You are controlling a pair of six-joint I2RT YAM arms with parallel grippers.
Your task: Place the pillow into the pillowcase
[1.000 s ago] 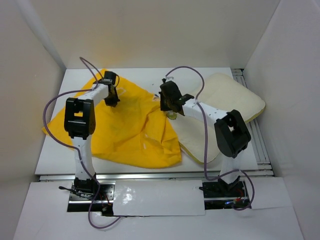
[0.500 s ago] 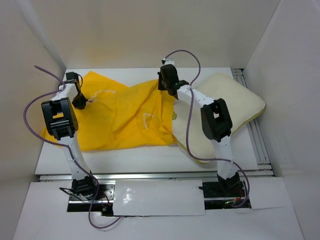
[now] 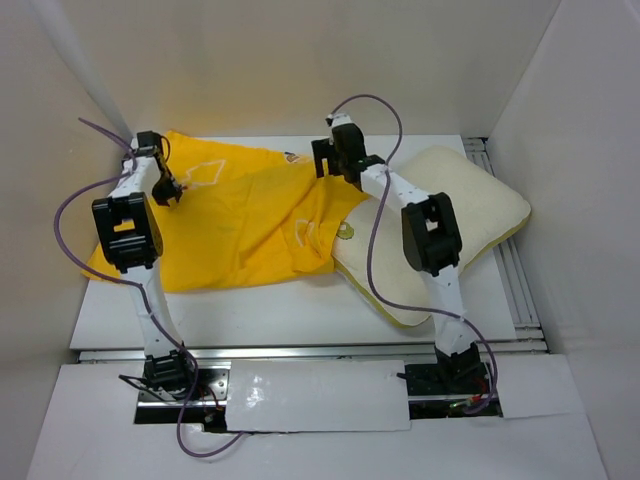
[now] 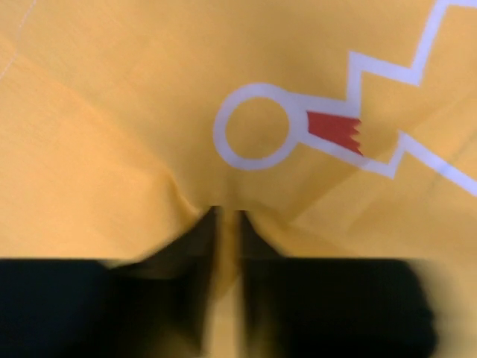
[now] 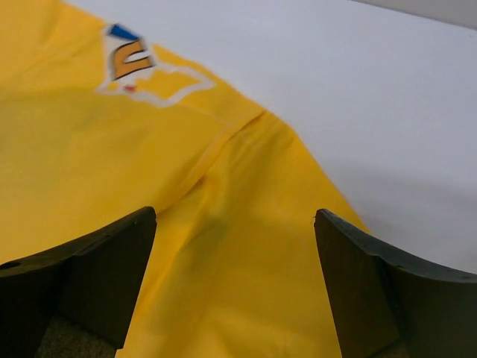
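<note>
The bright yellow pillowcase point(image 3: 240, 220) lies spread over the left and middle of the table, its right end overlapping the cream pillow point(image 3: 450, 210) at the right. My left gripper point(image 3: 172, 190) is at the pillowcase's far left part. In the left wrist view its jaws point(image 4: 226, 212) are opening over a puckered fold of the printed yellow fabric point(image 4: 112, 149). My right gripper point(image 3: 322, 165) hovers over the pillowcase's far right edge. In the right wrist view it point(image 5: 235, 216) stands wide open above the yellow cloth point(image 5: 89, 149), with nothing held.
The white table point(image 3: 250, 310) shows bare in front of the pillowcase and behind it point(image 5: 358, 89). Metal rails point(image 3: 505, 270) run along the right edge under the pillow. White walls enclose the left, back and right sides.
Both arms swung toward the back and apart, pulling the pillowcase out flatter and wider. The right gripper opened and let go of the fabric. The left gripper is loosening its pinch.
</note>
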